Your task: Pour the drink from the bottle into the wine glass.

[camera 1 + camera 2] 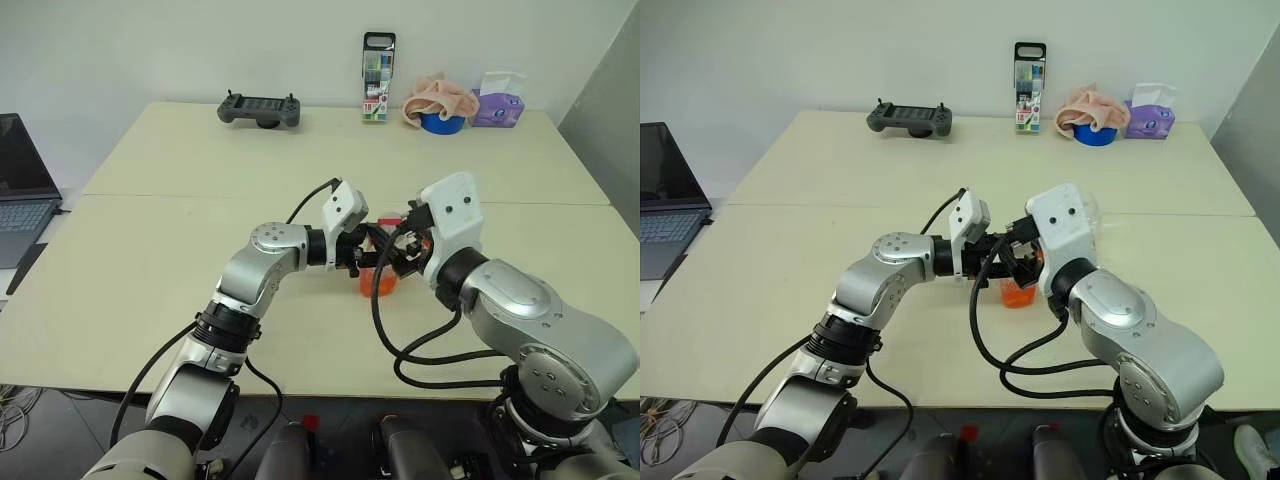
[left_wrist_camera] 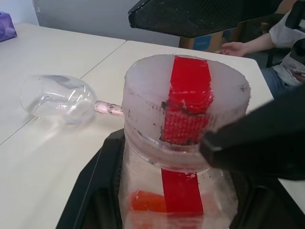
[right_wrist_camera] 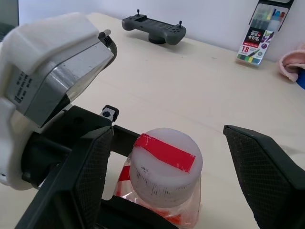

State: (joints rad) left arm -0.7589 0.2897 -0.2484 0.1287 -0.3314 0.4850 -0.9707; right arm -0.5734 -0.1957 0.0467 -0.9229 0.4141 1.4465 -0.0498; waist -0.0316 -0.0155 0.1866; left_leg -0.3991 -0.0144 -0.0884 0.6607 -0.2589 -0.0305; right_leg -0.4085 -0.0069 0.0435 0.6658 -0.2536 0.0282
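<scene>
The bottle (image 1: 381,272) stands upright near the middle of the table, with my left gripper (image 1: 362,256) shut on its body from the left. A little orange drink (image 2: 148,200) sits in the bottle's bottom. The white cap with a red strip (image 3: 164,160) is on. My right gripper (image 3: 167,160) is open, one finger on each side of the cap and apart from it. The wine glass (image 2: 57,100) lies on its side on the table just beyond the bottle, its stem pointing toward the bottle; part of its bowl (image 1: 1092,213) shows behind my right wrist.
Along the table's far edge are a grey game controller (image 1: 260,109), a tall marker case (image 1: 378,77), a blue bowl with a pink cloth (image 1: 441,108) and a purple tissue pack (image 1: 498,106). A laptop (image 1: 20,195) sits at the left. A person's hand (image 2: 233,48) rests on a table behind.
</scene>
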